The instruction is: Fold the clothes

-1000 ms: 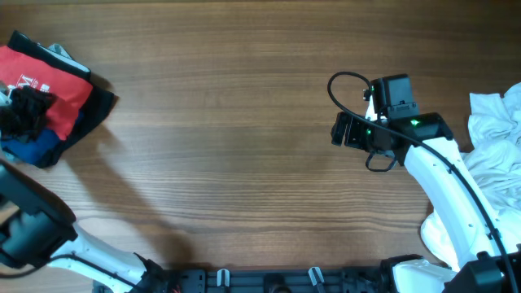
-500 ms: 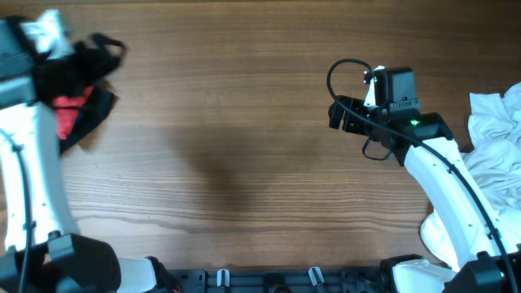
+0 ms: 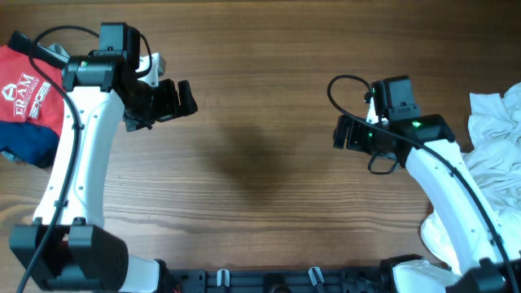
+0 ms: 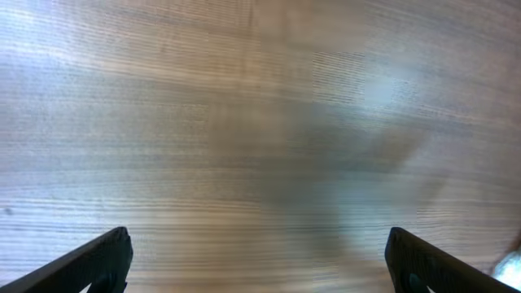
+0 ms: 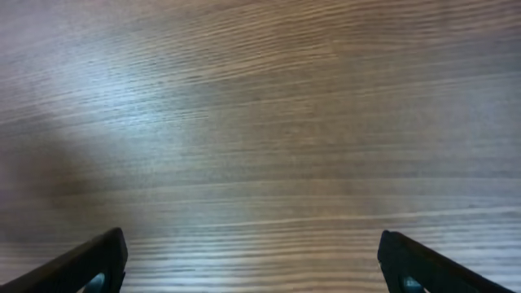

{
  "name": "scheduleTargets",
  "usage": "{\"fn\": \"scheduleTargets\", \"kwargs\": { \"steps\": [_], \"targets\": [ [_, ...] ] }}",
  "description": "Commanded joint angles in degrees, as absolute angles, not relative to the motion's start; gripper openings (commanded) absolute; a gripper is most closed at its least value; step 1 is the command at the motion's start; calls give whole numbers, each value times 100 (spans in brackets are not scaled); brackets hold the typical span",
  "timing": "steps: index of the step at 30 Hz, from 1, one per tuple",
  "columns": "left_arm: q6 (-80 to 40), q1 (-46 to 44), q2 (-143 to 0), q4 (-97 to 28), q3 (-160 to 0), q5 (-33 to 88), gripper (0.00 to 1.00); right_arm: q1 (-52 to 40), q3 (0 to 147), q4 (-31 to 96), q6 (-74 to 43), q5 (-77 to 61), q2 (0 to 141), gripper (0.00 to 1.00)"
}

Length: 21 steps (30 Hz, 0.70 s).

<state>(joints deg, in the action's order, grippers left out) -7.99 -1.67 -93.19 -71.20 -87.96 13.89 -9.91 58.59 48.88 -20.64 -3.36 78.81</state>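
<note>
Overhead: the red T-shirt (image 3: 23,85) lies on a dark blue cloth (image 3: 24,148) at the far left edge of the surface (image 3: 260,73), apart from the left gripper (image 3: 175,99). I think an arm sweep could push this pile off the edge. The right gripper (image 3: 342,132) hovers mid-surface.

Left wrist: fingers (image 4: 98,259) spread wide, nothing between them.

Right wrist: fingers (image 5: 94,259) wide apart too — empty, only bare wood below.

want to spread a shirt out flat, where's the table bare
Bare table from the left gripper across to the right gripper, and down to the near edge. Crowded: far-left corner, red shirt on blue cloth; right edge, white cloth pile.
</note>
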Motion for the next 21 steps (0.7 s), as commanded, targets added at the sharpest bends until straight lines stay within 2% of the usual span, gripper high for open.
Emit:
{"fn": "scheduleTargets", "kwargs": {
  "steps": [1, 8, 12, 16, 21],
  "targets": [
    [-473, -246, -8294, -6731, -8145, 1188, 100, -1039, 5846, 4930, -2248, -165, 7067, 100],
    [-493, -235, -5653, -5120, -5745, 1177, 100, -1474, 5684, 5030, -2694, 556, 4993, 99],
    [-814, -235, -4536, -4893, -5109, 729, 100, -1767, 5310, 5205, -2541, 799, 3798, 100],
    [-812, -235, -4156, -4899, -5052, 652, 100, -1793, 5054, 5669, -2569, 904, 2934, 100],
    [-814, -235, -4178, -4995, -5052, 652, 100, -1793, 5054, 5811, -2567, 904, 2845, 100]
  ]
}}
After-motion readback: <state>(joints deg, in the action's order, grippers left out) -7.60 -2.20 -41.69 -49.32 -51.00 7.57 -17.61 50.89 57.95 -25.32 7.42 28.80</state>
